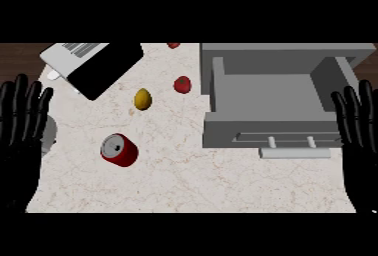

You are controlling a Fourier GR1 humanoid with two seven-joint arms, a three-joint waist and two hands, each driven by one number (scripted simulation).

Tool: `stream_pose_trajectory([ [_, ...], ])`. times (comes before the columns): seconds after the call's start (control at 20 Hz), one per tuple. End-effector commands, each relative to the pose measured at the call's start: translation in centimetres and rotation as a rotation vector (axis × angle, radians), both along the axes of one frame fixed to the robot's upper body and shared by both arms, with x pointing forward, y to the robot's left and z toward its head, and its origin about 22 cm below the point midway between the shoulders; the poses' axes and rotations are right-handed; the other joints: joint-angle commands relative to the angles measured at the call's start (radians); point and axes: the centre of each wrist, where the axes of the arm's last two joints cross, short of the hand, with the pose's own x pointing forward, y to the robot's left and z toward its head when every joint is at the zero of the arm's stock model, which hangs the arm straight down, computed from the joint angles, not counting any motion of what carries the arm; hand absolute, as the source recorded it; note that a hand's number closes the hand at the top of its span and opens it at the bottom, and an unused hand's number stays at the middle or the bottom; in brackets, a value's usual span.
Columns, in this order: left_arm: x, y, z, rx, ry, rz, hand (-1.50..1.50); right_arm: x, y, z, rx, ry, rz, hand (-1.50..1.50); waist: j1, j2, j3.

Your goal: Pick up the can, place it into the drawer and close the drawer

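The red can (119, 149) stood on the pale marbled surface (192, 185), left of centre and near the front, upright, so that its silver top faced up. Nothing touched it. Behind it sat a yellow lemon (142, 98), farther back and to the right a red fruit (182, 84), and another small red thing (173, 45) at the far edge. At the back left stood a white and black appliance (92, 62), set at a slant. The grey drawer (273, 107) stood pulled open to the right of the can, well apart from it, its handle (294, 150) facing the front, with bare surface between the two. The left hand (22, 120) showed at the left edge and the right hand (358, 130) at the right edge, both with fingers straight, spread wide and holding nothing.
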Motion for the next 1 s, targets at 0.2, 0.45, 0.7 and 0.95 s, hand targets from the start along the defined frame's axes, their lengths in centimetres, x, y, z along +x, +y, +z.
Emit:
stream_pose_trajectory([
  [0.2,0.6,-4.6,0.8,-0.008,-0.066,-0.843,-1.50,0.2,0.2,0.3,-0.031,-0.015,0.014,-1.50,-0.062,-0.006,-0.005],
  [0.45,0.8,0.5,-2.5,0.232,0.281,-1.051,-1.50,-0.2,-1.2,-3.0,-0.005,0.288,-0.101,-1.50,-0.024,0.002,-0.002],
  [0.7,2.9,7.7,-0.7,0.240,0.296,-1.126,-1.50,-0.6,-2.5,-2.4,-0.032,0.352,-0.143,-1.50,-0.003,-0.009,0.001],
  [0.95,4.4,9.9,-0.1,0.219,0.322,-1.164,-1.50,-3.7,-3.4,-3.7,-0.012,0.360,-0.131,-1.50,-0.004,-0.013,0.003],
])
